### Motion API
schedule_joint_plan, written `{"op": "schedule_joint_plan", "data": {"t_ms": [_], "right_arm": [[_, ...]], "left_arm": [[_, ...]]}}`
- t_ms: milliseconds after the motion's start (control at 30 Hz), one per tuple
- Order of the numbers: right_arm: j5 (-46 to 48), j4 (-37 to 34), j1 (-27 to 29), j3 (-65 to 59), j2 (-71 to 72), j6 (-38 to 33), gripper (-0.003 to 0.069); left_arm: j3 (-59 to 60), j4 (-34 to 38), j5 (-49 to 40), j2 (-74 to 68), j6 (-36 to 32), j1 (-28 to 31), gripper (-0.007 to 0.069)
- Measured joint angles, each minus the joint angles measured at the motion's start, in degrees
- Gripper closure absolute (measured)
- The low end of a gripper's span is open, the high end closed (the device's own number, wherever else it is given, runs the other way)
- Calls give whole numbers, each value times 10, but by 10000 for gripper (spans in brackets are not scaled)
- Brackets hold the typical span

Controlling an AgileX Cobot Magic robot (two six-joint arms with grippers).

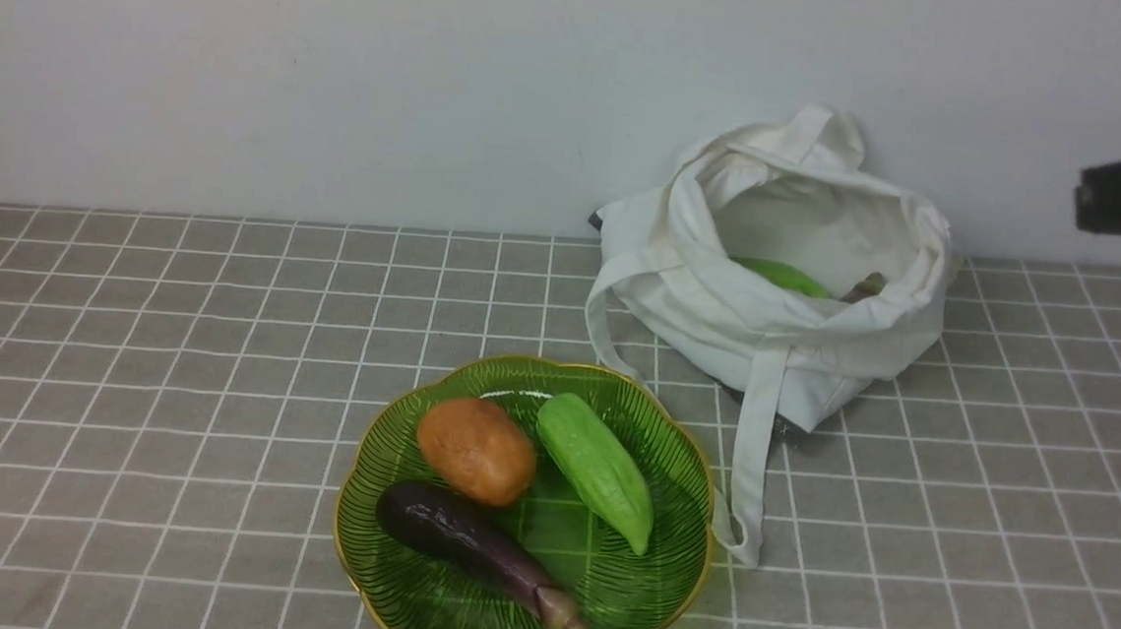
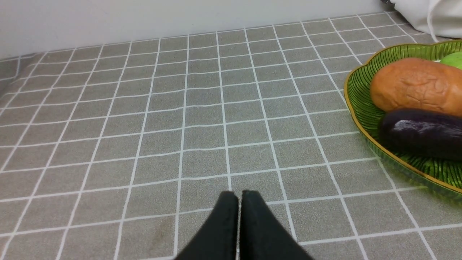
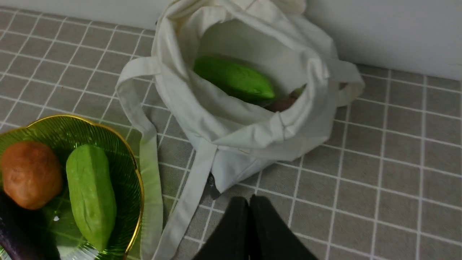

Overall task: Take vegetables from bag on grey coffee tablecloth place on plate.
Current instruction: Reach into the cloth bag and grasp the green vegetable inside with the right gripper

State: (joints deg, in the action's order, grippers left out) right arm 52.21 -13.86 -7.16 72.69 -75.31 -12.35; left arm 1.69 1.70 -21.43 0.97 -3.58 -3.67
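Fabric folds could snag the right gripper (image 3: 249, 203), pinched closed and empty, when reaching the green gourd (image 3: 234, 79) inside the slumped bag (image 3: 252, 139); left gripper (image 2: 239, 196) also closed, empty

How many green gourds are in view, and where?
2. One green gourd lies on the plate beside the potato; the second gourd sits inside the bag. The bag's folds may hide more.
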Motion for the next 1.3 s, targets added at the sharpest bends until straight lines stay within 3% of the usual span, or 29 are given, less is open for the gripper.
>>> {"op": "schedule_joint_plan", "data": {"t_ms": [200,567,700,733,767,933,1067,1200,1300], "right_arm": [[-12,-32,-27,110,-174,-54,672],[-14,4,-59,278,-403,-54,629],[-15,42,-63,335,-471,-54,531],[-16,56,-63,355,-496,-54,463],[-17,57,-63,358,-501,-54,445],[-34,86,-63,373,-548,-54,209],[-58,111,-63,376,-572,-46,86],[-74,124,-63,377,-590,-23,60],[-76,124,-63,377,-602,-11,79]], "left_arm": [[0,0,0,0,0,0,629],[0,0,0,0,0,0,629],[0,0,0,0,0,0,629],[0,0,0,0,0,0,629],[0,0,0,0,0,0,629],[0,0,0,0,0,0,629],[0,0,0,0,0,0,629],[0,0,0,0,0,0,629],[0,0,0,0,0,0,629]]}}
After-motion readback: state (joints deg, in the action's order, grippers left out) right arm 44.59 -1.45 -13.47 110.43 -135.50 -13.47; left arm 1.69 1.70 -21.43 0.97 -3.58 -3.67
